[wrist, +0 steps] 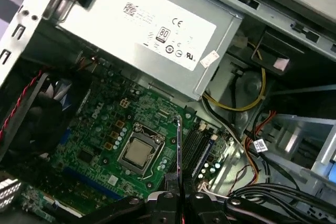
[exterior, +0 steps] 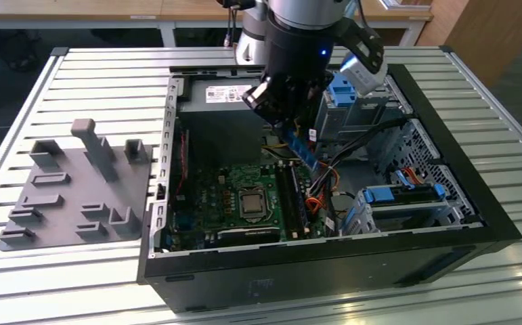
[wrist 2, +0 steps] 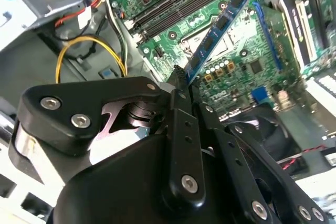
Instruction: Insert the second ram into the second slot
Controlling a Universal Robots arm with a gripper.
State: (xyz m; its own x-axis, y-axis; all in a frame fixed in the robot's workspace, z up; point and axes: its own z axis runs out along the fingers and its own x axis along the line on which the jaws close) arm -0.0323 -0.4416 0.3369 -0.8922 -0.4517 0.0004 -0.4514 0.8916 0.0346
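Fingers (wrist 2: 181, 109) of the black gripper (wrist 2: 182, 80): pinched narrow on one end of the thin blue circuit-board memory strip (wrist 2: 220, 22).
Grey moulded fixture plate (exterior: 71, 183): to the exterior view's left of the green motherboard (exterior: 229, 196).
Strip: tilted in the air over the motherboard, apart from the long black memory slots (wrist 2: 184, 1); by my judgement, insertion not yet done.
Bright-blue plastic drive bracket (exterior: 403, 194): to the exterior view's right of the motherboard.
Whether any slot is already filled: unclear from here.
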